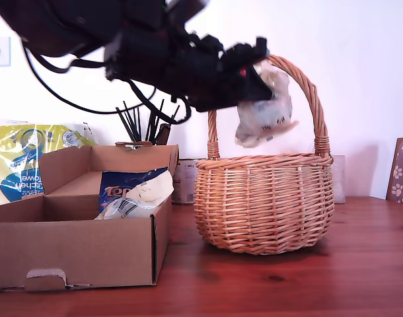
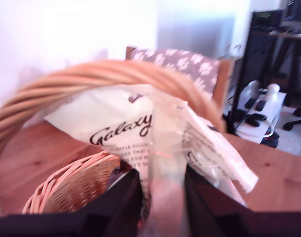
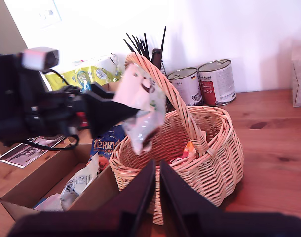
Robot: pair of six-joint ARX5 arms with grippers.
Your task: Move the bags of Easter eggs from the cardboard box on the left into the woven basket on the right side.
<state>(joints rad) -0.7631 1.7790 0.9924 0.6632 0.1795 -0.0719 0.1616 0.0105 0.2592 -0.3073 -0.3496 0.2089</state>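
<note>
In the exterior view, left to right, the cardboard box (image 1: 76, 254) holds the blue Terry's bag (image 1: 125, 181) and a clear one, while my first gripper (image 1: 257, 76) has its fingers (image 2: 118, 202) clamped on a white Galaxy bag (image 1: 264, 112) hanging under the handle above the woven basket (image 1: 264, 205). The bag's top edge sits pinched between those fingers, its body dangling below them, so I judge it best to clear the handle, centre over the opening and lower before letting go. My second gripper (image 3: 157, 197) waits near the basket, fingers closed on nothing

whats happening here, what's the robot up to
My first hand is shut on a white Galaxy bag and holds it above the woven basket, beside the arched handle. A dark blue Terry's bag and another pale bag lie in the cardboard box. My second hand hangs near the basket, holding nothing.
</note>
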